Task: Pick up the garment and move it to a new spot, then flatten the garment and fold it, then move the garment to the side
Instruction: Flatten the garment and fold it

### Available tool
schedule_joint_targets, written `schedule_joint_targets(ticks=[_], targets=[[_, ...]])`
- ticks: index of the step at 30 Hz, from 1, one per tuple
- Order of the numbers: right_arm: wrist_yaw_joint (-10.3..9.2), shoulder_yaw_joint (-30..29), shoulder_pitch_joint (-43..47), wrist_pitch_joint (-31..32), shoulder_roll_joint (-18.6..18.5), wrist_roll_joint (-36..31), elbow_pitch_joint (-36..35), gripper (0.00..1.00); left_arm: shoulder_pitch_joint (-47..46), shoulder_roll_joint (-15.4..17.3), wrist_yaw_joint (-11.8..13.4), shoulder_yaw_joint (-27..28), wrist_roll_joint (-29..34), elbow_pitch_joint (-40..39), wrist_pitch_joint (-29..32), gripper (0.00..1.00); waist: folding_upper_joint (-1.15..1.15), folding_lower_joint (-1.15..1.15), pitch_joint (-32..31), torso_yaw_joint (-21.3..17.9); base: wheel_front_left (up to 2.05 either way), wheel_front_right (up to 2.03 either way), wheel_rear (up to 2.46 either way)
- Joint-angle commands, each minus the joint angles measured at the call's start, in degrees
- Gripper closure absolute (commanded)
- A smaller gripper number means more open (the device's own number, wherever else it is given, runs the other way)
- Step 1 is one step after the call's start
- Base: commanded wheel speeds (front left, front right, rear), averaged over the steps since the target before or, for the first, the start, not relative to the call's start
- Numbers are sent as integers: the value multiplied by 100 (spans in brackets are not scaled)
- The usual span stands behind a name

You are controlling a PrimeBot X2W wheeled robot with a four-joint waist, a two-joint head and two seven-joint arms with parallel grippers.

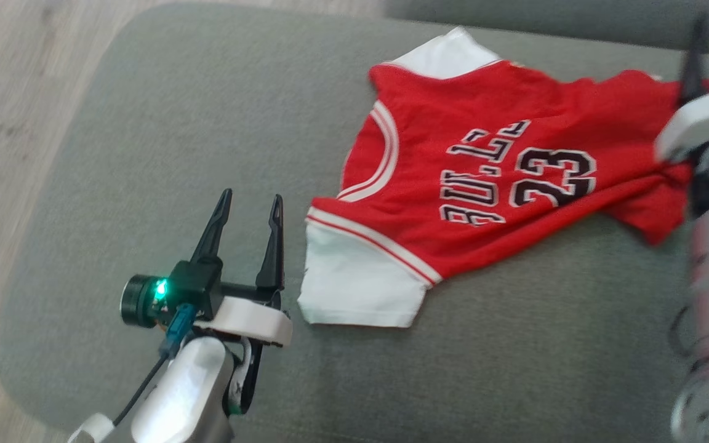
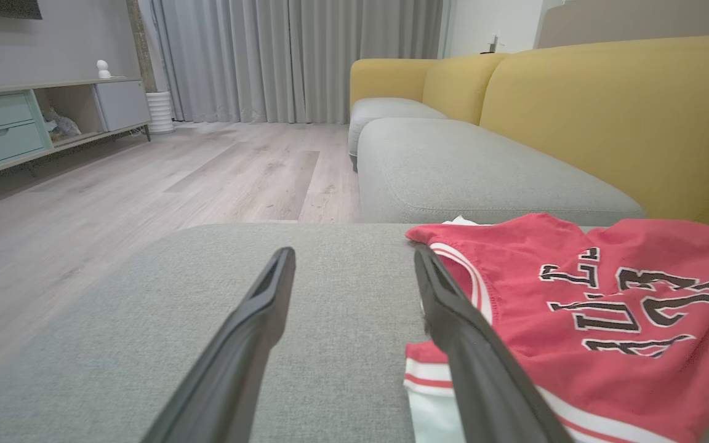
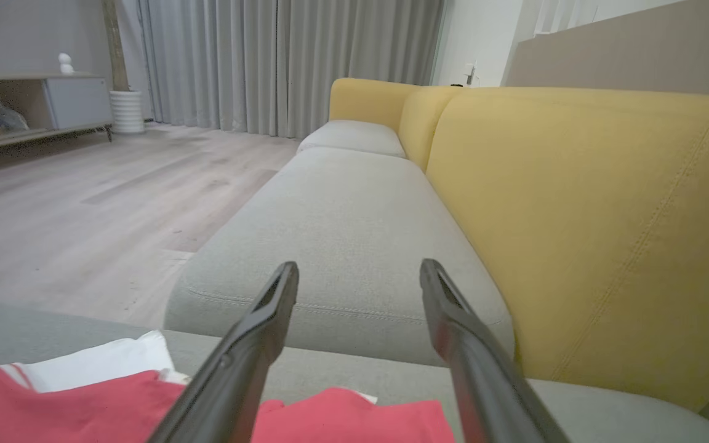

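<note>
A grey sofa cushion (image 1: pixel 176 123) carries the work, with a yellow backrest (image 3: pixel 576 215) behind it and pale wood floor (image 2: pixel 145 184) running off toward grey curtains.

The garment (image 1: pixel 484 154), a red jersey with white sleeves and dark lettering, lies spread face up on the cushion. It is mostly open but rumpled, with creases at the end under the right claw.

The left claw (image 1: pixel 252 195) hovers low over bare cushion with its fingers spread and nothing between them. The jersey's near white sleeve lies just to the right of its right finger.

The right claw (image 3: pixel 359 264) is also spread and empty. It is poised above the jersey's far end, and red cloth shows below and behind its fingertips.

Judging from this, the garment sits at its spot and the flattening step is in hand, with no fold made yet.

The next move probably calls for each claw to drop to an edge of the jersey, the left one to the sleeve hem beside it. Each would pinch a single layer, then the two would draw apart to pull the creases out. The thin cloth could bunch if the fingers dig into the soft cushion.
</note>
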Motion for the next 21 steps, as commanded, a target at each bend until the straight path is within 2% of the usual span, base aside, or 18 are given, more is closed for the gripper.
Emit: schedule_joint_targets(ticks=[1,4,7,10,13,17,21], targets=[[39,86,43,-98,166,68,-197,0,-73,90,-12,235,60,-158,-54,0,0,0,-202,-213,0,0,0],[39,111,454,-262,432,338,-416,0,8,91,-18,254,73,-152,-54,0,0,0,-367,-395,0,0,0],[39,299,982,-330,524,806,-773,0,108,99,-9,275,79,-160,-54,0,0,0,-496,-563,0,0,0],[39,875,1627,-351,532,1758,-1073,0,210,108,-12,288,76,-159,-54,0,0,0,-597,-692,0,0,0],[39,1324,2448,-357,533,2352,-1583,0,311,112,-21,301,60,-159,-54,0,0,0,-665,-804,0,0,0],[39,1634,3425,-359,534,2714,-2122,0,417,113,-21,303,56,-171,-54,0,0,0,-683,-914,0,0,0],[39,1597,3791,-354,535,2787,-2371,0,430,120,-39,287,64,-177,-54,0,0,0,-621,-947,0,0,0]])
